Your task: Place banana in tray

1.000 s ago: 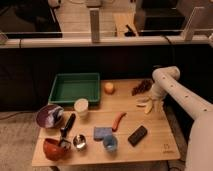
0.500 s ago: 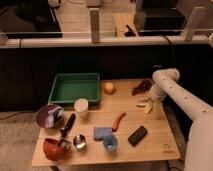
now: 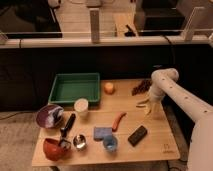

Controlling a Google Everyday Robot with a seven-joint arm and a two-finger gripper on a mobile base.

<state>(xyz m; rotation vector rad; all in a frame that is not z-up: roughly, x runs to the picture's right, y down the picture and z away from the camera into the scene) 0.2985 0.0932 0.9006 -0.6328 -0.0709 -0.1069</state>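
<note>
Several small things line the near edge of the wooden table (image 3: 156,148): a red bowl (image 3: 52,148), a blue cup (image 3: 110,145) and a black block (image 3: 137,135), with an orange-red vegetable (image 3: 118,121) just behind them. Farther back on the right, the gripper (image 3: 150,108) hangs right at the banana (image 3: 143,104), which lies on the table; whether it is open or closed cannot be told. Farthest off, the green tray (image 3: 55,89) sits at the back left, well apart from the banana, with a round orange fruit (image 3: 108,88) just beside its right rim.
</note>
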